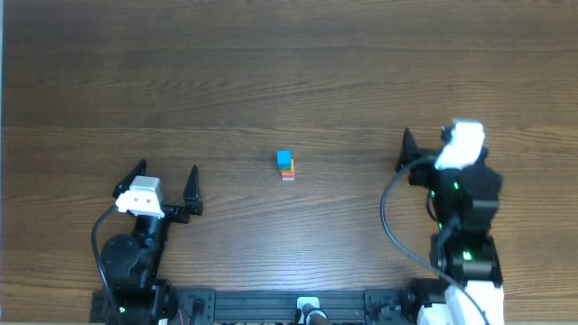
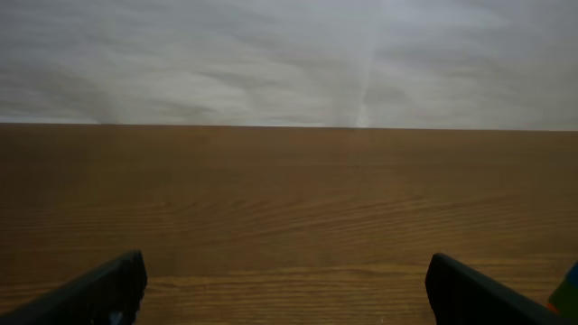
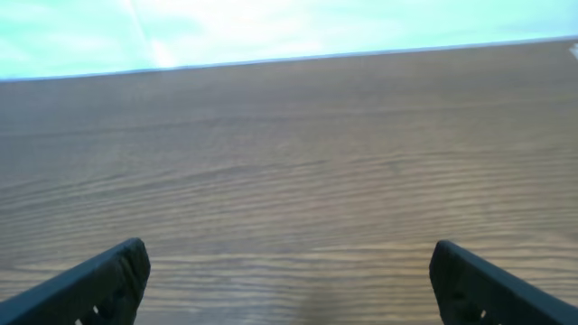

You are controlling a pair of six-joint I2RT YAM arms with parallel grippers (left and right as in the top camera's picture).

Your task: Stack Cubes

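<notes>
Stack of cubes (image 1: 285,166): one (four colours showing: blue, green, orange, pink) | left gripper (image 1: 167,170): released | right gripper (image 3: 289,262): released

Cube stack (image 1: 286,167) stands upright on the table (image 1: 289,72): blue cube (image 1: 284,159) topmost, green and orange cubes (image 1: 289,168) under it, pink cube (image 1: 288,177) lowest

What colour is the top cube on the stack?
Blue top cube, seen best in the top view.

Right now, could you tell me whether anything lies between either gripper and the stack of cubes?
Nothing visible does. Only bare table lies between the left gripper and the stack of cubes, and likewise between the right gripper and that stack. Both grippers are open and empty.
</notes>
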